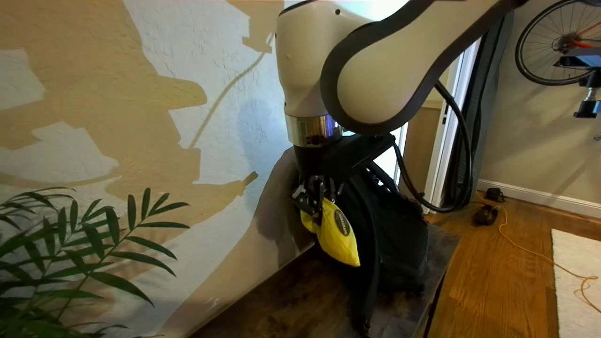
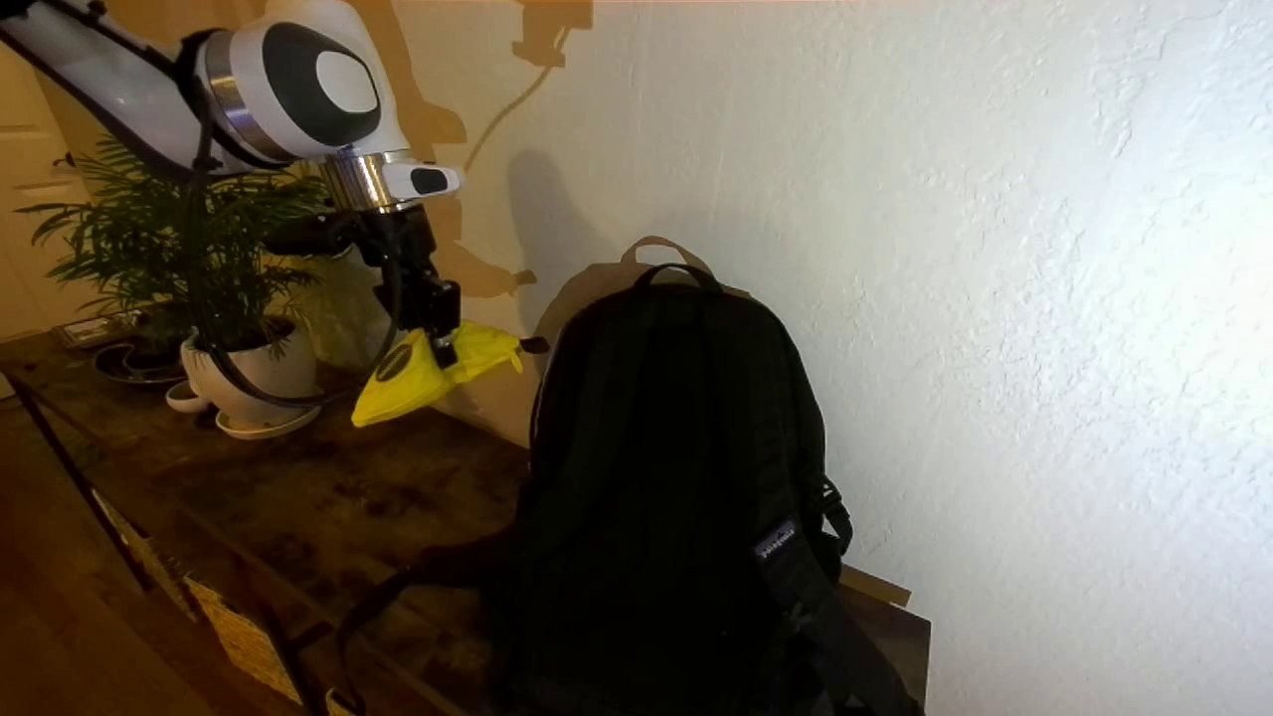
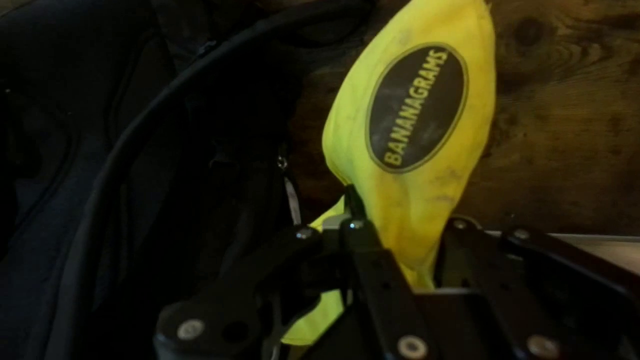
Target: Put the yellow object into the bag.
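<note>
The yellow, banana-shaped fabric pouch (image 1: 334,238) hangs clamped in the black jointed gripper (image 2: 444,348), beside the black fabric backpack (image 2: 676,467). This looks like the carrying step; the next move probably calls for raising it over the backpack's unseen opening.

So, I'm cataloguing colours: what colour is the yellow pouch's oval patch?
The oval patch is brownish-black with yellow lettering, clearest in the wrist view.

The arm (image 1: 375,84) wears smooth off-white shells (image 1: 305,80) with dark grey bands (image 1: 329,80), a shiny silver ring (image 1: 313,130), a white knob (image 2: 400,180) with a dark oval (image 2: 431,180), a black cable (image 1: 468,159) looping on the side toward the front edge of the counter (image 2: 418,477), and a black gripper (image 3: 405,240) dotted with round silver screws (image 3: 191,329).
</note>
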Robot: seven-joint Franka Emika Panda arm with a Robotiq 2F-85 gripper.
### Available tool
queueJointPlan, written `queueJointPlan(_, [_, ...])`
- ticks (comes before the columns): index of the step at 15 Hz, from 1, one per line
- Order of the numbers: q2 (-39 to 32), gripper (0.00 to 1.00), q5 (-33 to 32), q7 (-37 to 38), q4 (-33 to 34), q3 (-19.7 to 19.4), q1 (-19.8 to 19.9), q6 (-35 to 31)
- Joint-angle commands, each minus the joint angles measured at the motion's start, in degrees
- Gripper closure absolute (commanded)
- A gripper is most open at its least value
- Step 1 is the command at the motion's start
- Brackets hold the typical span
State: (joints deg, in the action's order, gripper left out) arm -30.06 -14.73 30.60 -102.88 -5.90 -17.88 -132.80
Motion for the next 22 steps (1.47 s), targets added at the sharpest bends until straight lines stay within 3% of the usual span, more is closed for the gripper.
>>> queueJointPlan(1, [1.74, 0.93, -4.9, 1.59, -0.73, -1.62, -0.24, 1.8])
queueJointPlan(10, [-0.39, 0.93, -12.47, 5.49, 2.24, -5.15, 0.41, 0.4])
queueJointPlan(22, [-7.5, 0.93, -11.14, 4.71, 8.17, -5.09, 2.14, -7.37])
